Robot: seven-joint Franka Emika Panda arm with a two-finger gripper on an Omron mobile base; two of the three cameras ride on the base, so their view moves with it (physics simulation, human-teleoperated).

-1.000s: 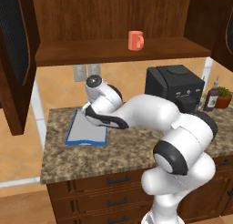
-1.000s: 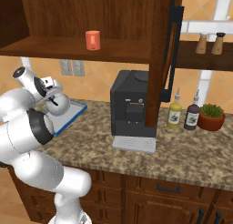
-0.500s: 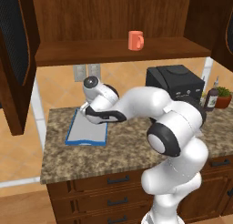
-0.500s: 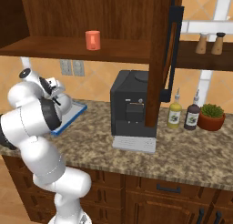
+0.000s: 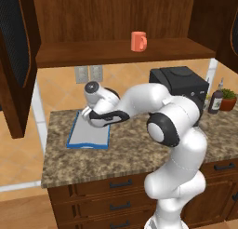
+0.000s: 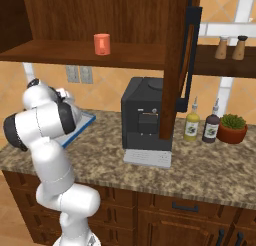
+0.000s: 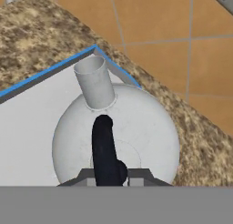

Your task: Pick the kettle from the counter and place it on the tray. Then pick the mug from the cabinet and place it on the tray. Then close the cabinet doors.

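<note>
In the hand view the silver-grey kettle (image 7: pixel 136 127) sits right under me, its spout (image 7: pixel 94 83) pointing toward the blue-rimmed tray's (image 7: pixel 32 127) far corner. My gripper (image 7: pixel 110 174) is shut on the kettle's black handle (image 7: pixel 105 145). The kettle hangs over that tray corner, next to the tiled wall; whether it touches the tray I cannot tell. From the left base view, my gripper (image 5: pixel 96 117) is over the far right part of the tray (image 5: pixel 83 136) on the counter (image 5: pixel 116 156). The orange-red mug (image 5: pixel 138 41) (image 6: pixel 102 44) stands on the cabinet shelf (image 5: pixel 116 53). Both cabinet doors (image 5: pixel 14 60) (image 6: pixel 182 65) stand open.
A black coffee machine (image 5: pixel 179 86) (image 6: pixel 147 120) stands right of the tray. Two bottles (image 6: pixel 191 126) and a potted plant (image 6: pixel 232 127) are farther right. Wall outlets (image 5: pixel 88 73) sit behind the tray. Shakers (image 6: pixel 230 47) rest on a side shelf.
The arm has folded in closer over the tray, with its elbow swung round. The hand, still holding the kettle, has shifted only slightly near the tray's far corner.
</note>
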